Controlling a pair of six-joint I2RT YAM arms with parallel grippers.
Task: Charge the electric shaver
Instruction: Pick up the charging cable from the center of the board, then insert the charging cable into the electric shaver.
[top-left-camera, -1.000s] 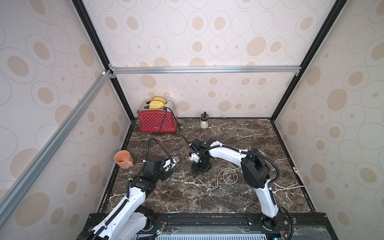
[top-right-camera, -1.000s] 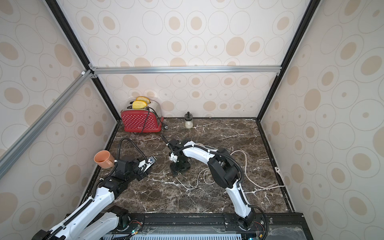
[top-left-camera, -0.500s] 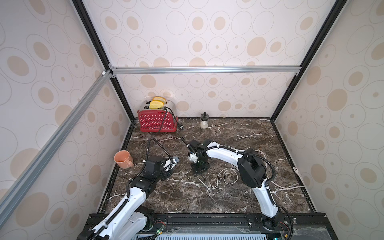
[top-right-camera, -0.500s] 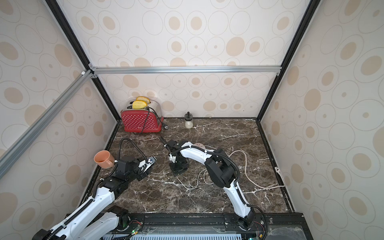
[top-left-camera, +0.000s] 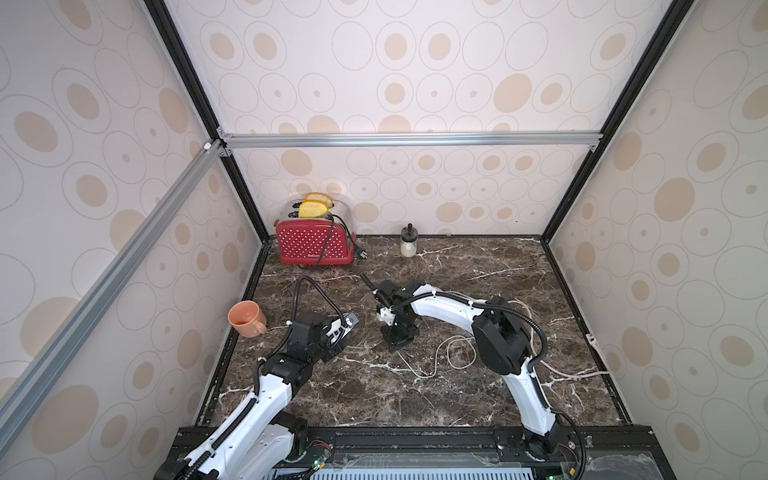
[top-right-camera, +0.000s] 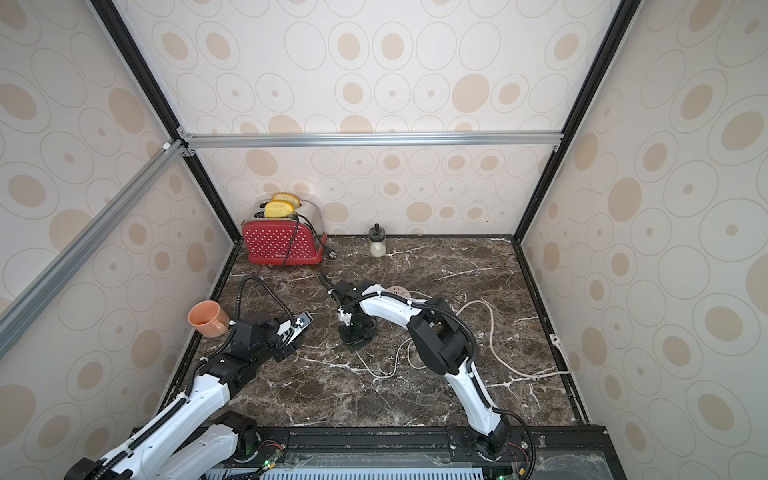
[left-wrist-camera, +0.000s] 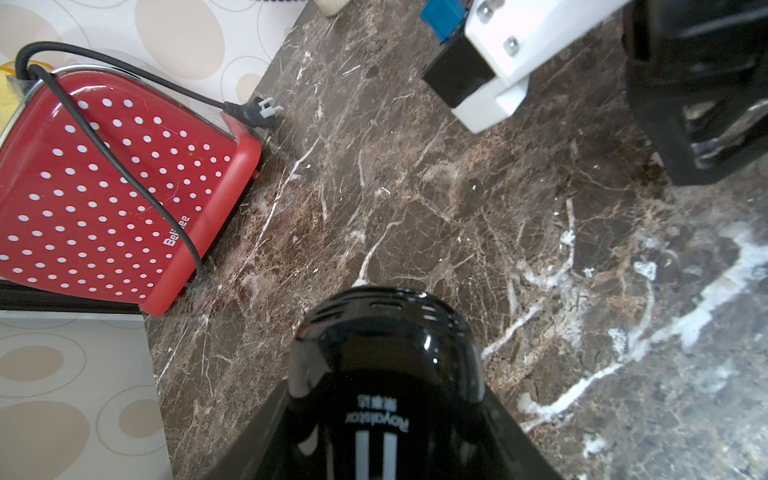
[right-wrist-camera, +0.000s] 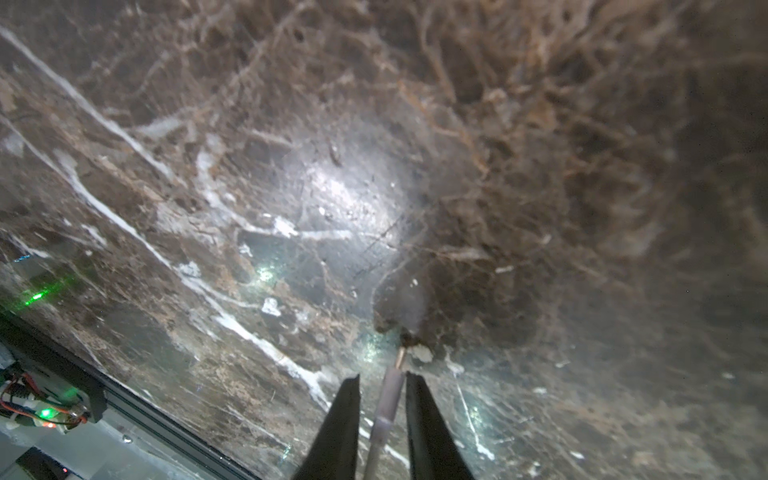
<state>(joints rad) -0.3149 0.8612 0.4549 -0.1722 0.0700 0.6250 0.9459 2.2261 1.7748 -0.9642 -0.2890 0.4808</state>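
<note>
Both top views high above the front edge, tilted down over the whole marble surface (top-left-camera: 478, 266), left wrist view low, close behind the electric shaver (left-wrist-camera: 386, 374), facing the back-left corner's toaster (left-wrist-camera: 104, 187), shared with both top views, right wrist view skimming marble toward the front edge

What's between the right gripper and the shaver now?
Only bare marble tabletop lies between the right gripper and the electric shaver; both top views show it.

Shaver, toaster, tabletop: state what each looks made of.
The shaver looks like glossy black plastic: sharp highlights, printed lettering. The toaster has a shiny red dotted side, enamel or plastic, with a bright metal rim. The tabletop is polished brown marble or an imitation: white veins, glare.
</note>
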